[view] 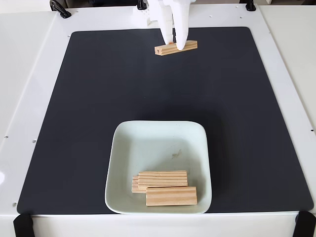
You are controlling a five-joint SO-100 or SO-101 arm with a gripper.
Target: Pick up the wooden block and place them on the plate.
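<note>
One wooden block (162,50) is held above the black mat near its far edge, slightly slanted. My white gripper (174,44) comes down from the top of the fixed view and straddles this block. One finger (168,33) is behind it and the other finger (181,42) is pressed against its front face, so the jaws look shut on it. The block is lifted off the mat. The pale plate (159,126) sits near the mat's front edge. It holds three more wooden blocks (163,178) piled at its near side, with one (171,196) in front.
The black mat (89,108) covers most of the white table (29,74). Black clamps (59,8) sit at the table's far edge and at its near corners. A small brownish mark (176,154) shows inside the plate.
</note>
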